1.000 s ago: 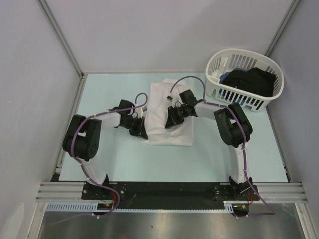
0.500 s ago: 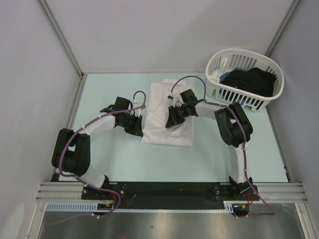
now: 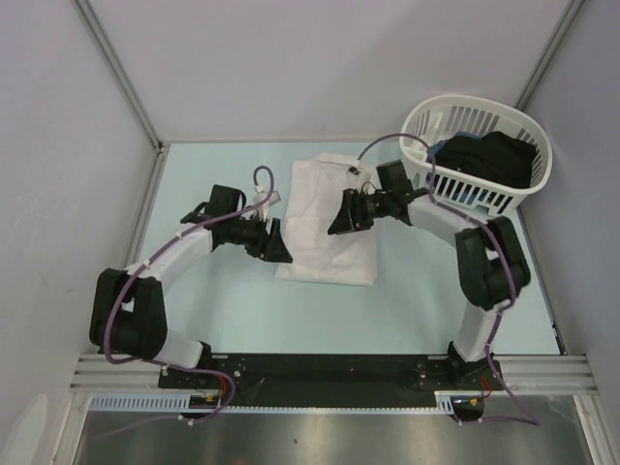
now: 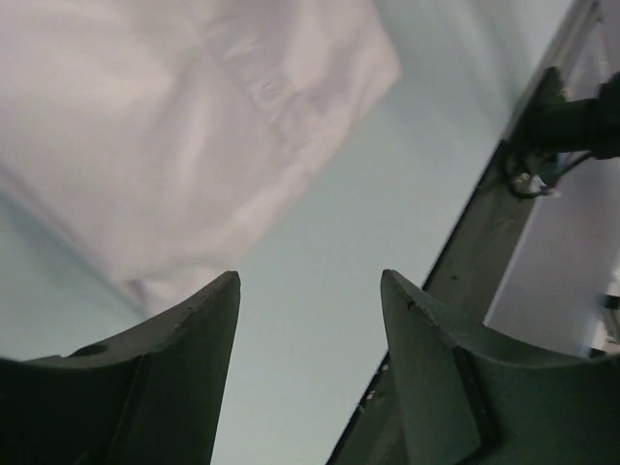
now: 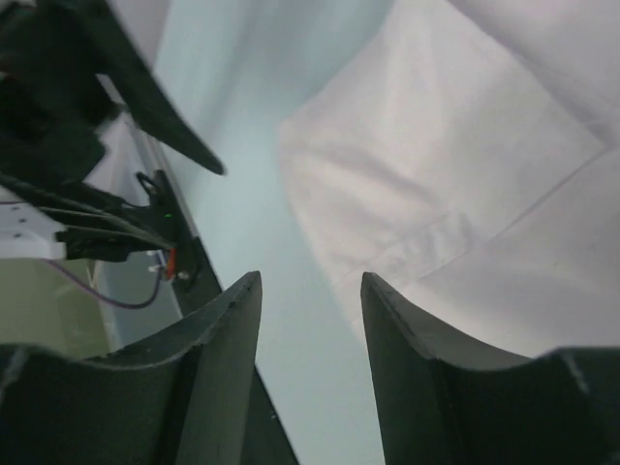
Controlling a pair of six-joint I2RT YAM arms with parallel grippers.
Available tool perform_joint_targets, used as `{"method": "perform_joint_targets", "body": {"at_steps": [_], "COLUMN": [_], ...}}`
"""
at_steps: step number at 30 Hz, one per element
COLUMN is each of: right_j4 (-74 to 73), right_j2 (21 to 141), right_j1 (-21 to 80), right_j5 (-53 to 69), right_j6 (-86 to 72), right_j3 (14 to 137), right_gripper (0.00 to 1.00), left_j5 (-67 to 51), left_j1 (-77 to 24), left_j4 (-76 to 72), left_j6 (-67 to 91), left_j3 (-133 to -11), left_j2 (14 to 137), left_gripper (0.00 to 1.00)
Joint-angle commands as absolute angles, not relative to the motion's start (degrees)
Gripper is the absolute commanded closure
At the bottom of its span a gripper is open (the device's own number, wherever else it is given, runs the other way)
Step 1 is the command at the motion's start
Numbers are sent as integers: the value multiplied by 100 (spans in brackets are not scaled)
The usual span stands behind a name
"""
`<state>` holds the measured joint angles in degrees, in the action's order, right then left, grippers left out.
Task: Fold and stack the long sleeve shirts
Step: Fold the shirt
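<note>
A: Spotted the white long sleeve shirt (image 3: 325, 218) where?

B: Saw it folded into a rough rectangle near the middle of the pale counter (image 3: 407, 291), lying flat, left of the white slatted basket (image 3: 455, 184) and apart from it. Noted dark clothes (image 3: 489, 157) heaped inside that basket.

A: And found the left pincer (image 3: 276, 244) how?

B: Found it parted at the shirt's left edge, near the lower corner, gripping nothing. Saw only bare counter between its fingers (image 4: 184, 378) in the wrist view. Saw no contact with the cloth.

A: Checked the right pincer (image 3: 341, 215) too?

B: Caught it over the shirt's right half, likewise parted, holding nothing, with cloth and counter showing through the gap.
</note>
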<state>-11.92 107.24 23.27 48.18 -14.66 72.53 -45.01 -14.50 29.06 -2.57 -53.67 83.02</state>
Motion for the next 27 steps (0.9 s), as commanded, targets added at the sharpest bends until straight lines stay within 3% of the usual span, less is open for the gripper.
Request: {"method": "perform_joint_targets", "body": {"at_steps": [1,5,10,16,20,22,26,27], "right_j4": [-723,226,1290,-197,-1527,-1644,-233,537], "right_j2": [9390,9272,10018,10802,10276,9757,9299,9290], "right_j1": [2153,2346,2347,1681,1398,1484,2090,2231], "right_j5": [5475,5607,5423,5142,5211,5396,5721,5713], "right_j6": [-2449,-3266,-3744,-2278,-1583,-1818,-3311,-3592], "right_j3": [6217,5231,4747,4693,5166,5440,5344,5274], "right_gripper": [49,54,57,62,59,58,52,46], "left_j5": [-5607,-5572,-5326,-5062,-5641,-5940,-6301,-6310], "left_j1": [-1880,-2021,-1811,-801,-422,-553,-1526,-1677], "left_j4": [1150,-7,-388,436,1492,1678,1838,1463], "left_j6": [1215,2476,2505,1970,881,493,588,885], "left_j3": [-4993,-4817,-4904,-4597,-4781,-4807,-4984,-4922], "left_j2": [8410,9227,10062,10705,10066,9144,8543,8543], "left_gripper": [34,36,36,34,29,24,13,12]}}
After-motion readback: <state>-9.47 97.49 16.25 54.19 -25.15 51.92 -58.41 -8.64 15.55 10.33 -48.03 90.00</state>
